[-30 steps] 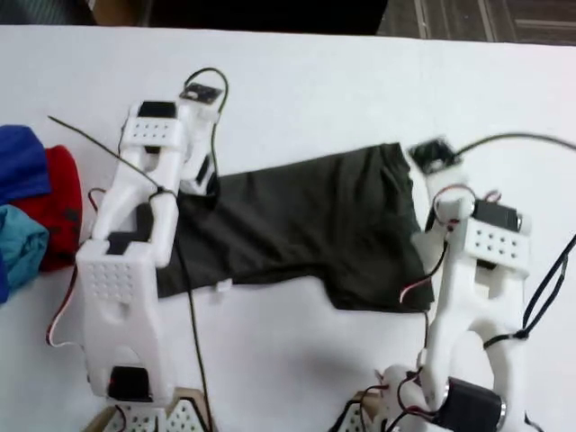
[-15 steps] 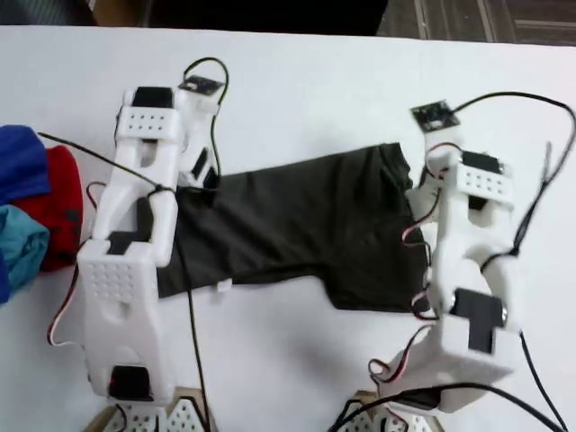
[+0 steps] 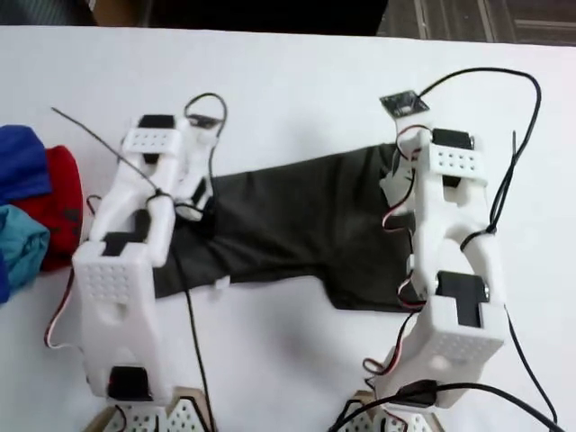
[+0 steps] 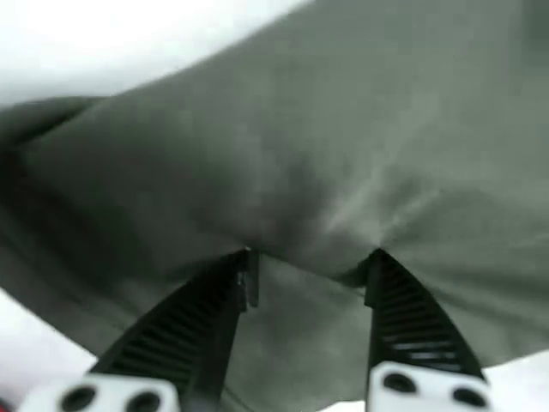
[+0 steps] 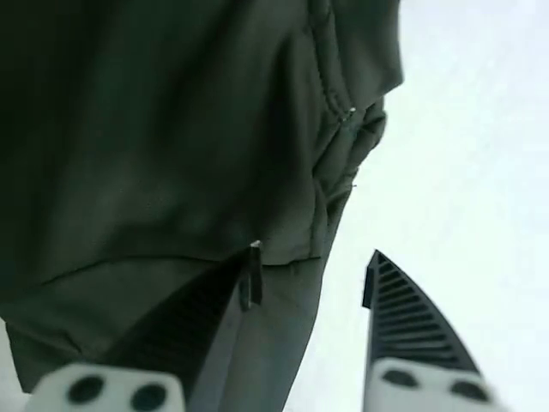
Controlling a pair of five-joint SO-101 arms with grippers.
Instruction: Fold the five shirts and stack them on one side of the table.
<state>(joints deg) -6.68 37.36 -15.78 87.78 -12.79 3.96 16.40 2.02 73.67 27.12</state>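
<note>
A dark grey shirt (image 3: pixel 297 225) lies spread across the middle of the white table (image 3: pixel 297 81). My left gripper (image 3: pixel 200 191) is at the shirt's left end. In the left wrist view this gripper (image 4: pixel 310 262) is open, both fingertips down on the dark shirt (image 4: pixel 343 129), with puckered cloth between them. My right gripper (image 3: pixel 398 175) is at the shirt's right edge. In the right wrist view that gripper (image 5: pixel 313 268) is open, one finger (image 5: pixel 244 283) over the shirt (image 5: pixel 171 129) and the other over bare table just past the hem.
A bundle of other shirts sits at the table's left edge: blue (image 3: pixel 20 162), red (image 3: pixel 61 202) and teal (image 3: pixel 22 243). Cables loop from both arms over the table. Bare white table stretches behind the shirt and in front of it between the arm bases.
The right arm has swung in from the right and stretched forward, bringing its gripper over the shirt's right edge. The left gripper has come slightly nearer and lower onto the shirt's left end.
</note>
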